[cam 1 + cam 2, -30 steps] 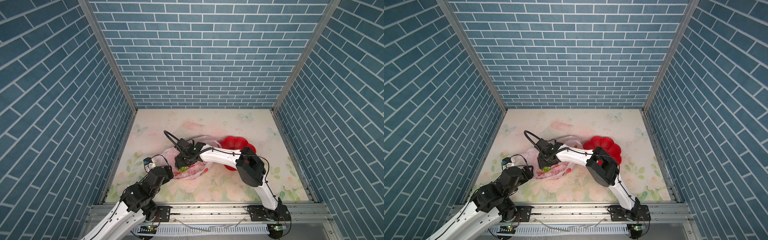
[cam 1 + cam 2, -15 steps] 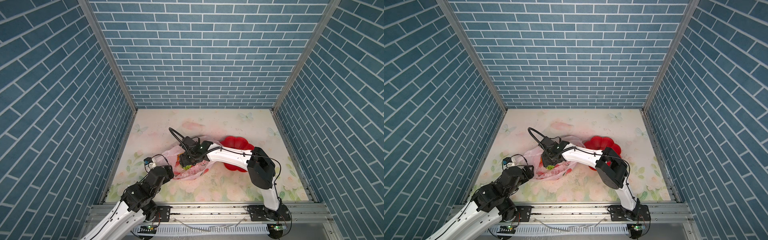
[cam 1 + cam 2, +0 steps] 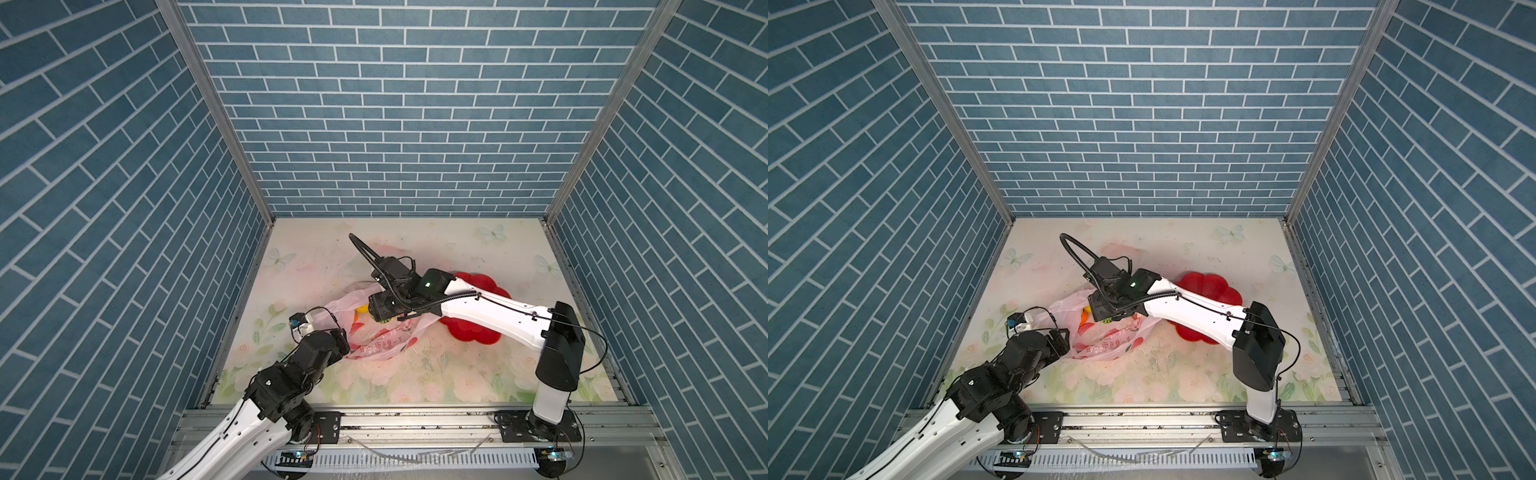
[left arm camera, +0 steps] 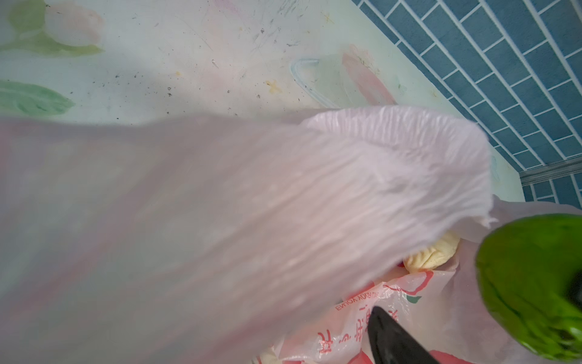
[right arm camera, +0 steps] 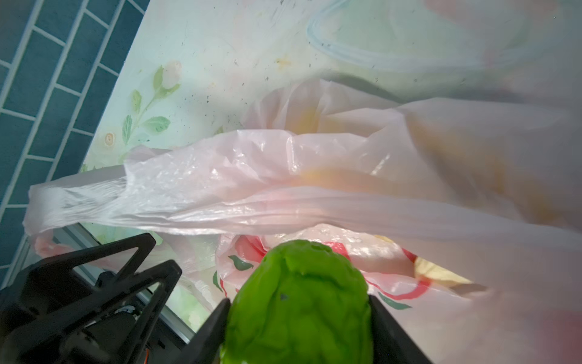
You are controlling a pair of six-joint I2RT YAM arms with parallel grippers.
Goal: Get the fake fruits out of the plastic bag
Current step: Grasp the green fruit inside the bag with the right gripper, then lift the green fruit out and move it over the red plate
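The right gripper [image 5: 299, 301] is pinching 1 bumpy green fruit [image 5: 299, 274] across its middle, above the mouth of the 1 plastic bag [image 3: 382, 343] lying on the worktop [image 3: 457, 257]. The fruit is likely light and stiff. The left gripper [image 3: 1061, 334] is standing open beside the floppy film. Still showing inside are 1 cream fruit [image 4: 431, 255], 1 yellow fruit [image 3: 362, 309] and 1 orange fruit [image 3: 356, 318].

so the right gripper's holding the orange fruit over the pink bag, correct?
Not quite. The right gripper is shut on the textured green fruit, not an orange one, over the pink bag. The right wrist view shows it between the fingers.
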